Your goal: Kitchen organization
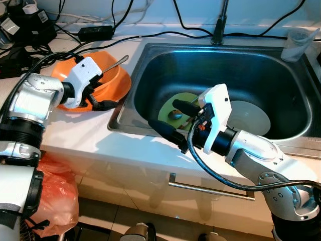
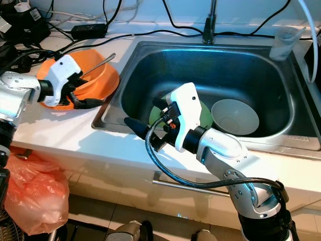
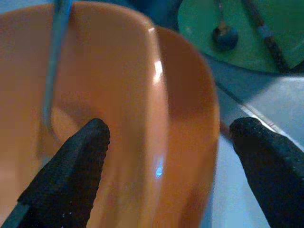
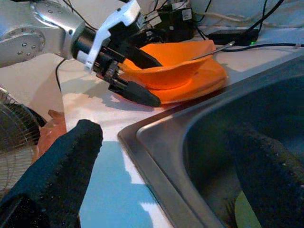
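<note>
Left gripper (image 1: 103, 98) stands wide apart at the near rim of the orange bowl (image 1: 113, 78), one finger (image 3: 71, 168) inside the bowl and the other finger (image 3: 270, 166) outside the wall, so that the rim lies between them without being clamped. The bowl sits on an orange plate (image 4: 199, 83) on the white counter (image 1: 85, 135), just beside the left edge of the sink (image 1: 145, 55). A metal spoon (image 1: 116, 63) leans in the bowl with its handle over the far rim.

Step in hand, as judged: grasp of the bowl rim prior to moving the bowl. The next move calls for closing the fingers on the wall, then lifting level so that the spoon does not slide out. The plate beneath may shift if the bowl drags on it.

Right gripper (image 1: 173, 120) is also spread wide, holding nothing, and hovers over the front left part of the sink. One finger (image 1: 168, 134) reaches past the front sink edge. Below it in the basin lies a green plate (image 1: 173, 108) bearing a small spoon (image 3: 224, 35); a white bowl (image 2: 234, 116) rests beside that plate. A clear cup (image 1: 296, 44) stands on the counter at the far right corner, and black cables (image 1: 90, 32) run along the back wall.
</note>
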